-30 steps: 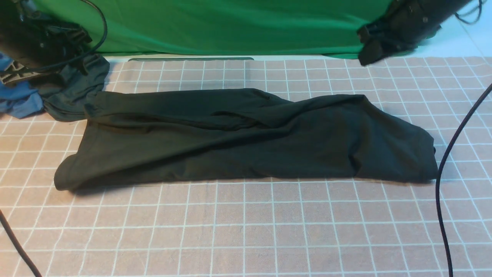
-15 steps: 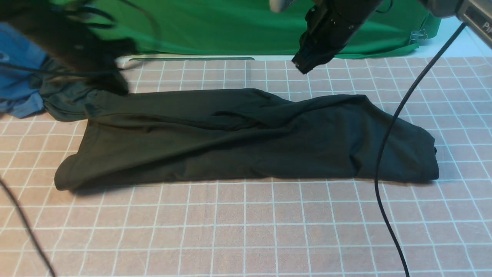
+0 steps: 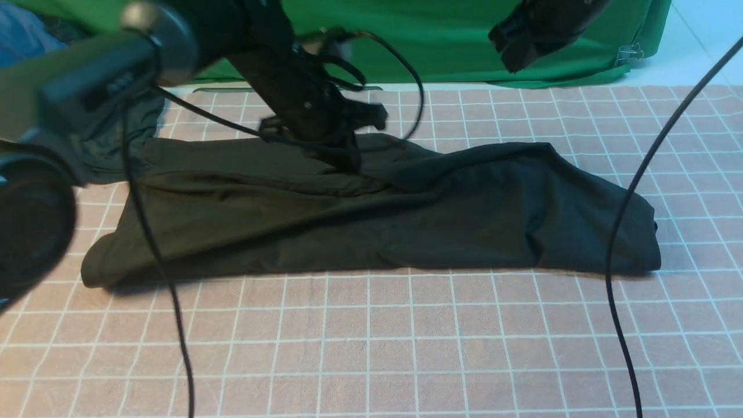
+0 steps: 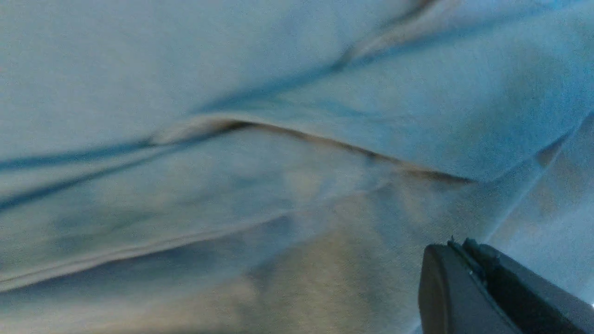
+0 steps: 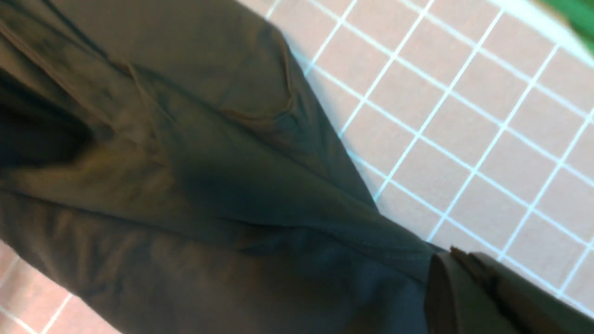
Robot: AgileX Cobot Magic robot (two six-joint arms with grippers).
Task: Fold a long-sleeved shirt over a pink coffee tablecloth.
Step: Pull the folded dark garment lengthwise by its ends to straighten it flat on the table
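A black cotton long-sleeved shirt (image 3: 464,215) lies folded across the pink white-gridded tablecloth (image 3: 406,337). The left pincer (image 3: 342,159), pressed closed, hovers above the shirt. The right pincer (image 3: 514,61), likewise closed, hangs before the green cloth (image 3: 453,40).

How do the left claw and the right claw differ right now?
The left claw is still some way above the long-sleeved shirt, near its middle; the right claw hangs high against the green cloth, clear of the shirt. The left claw's camera sees only close fabric; the right claw's takes in shirt and pink coffee tablecloth. Both are shut.
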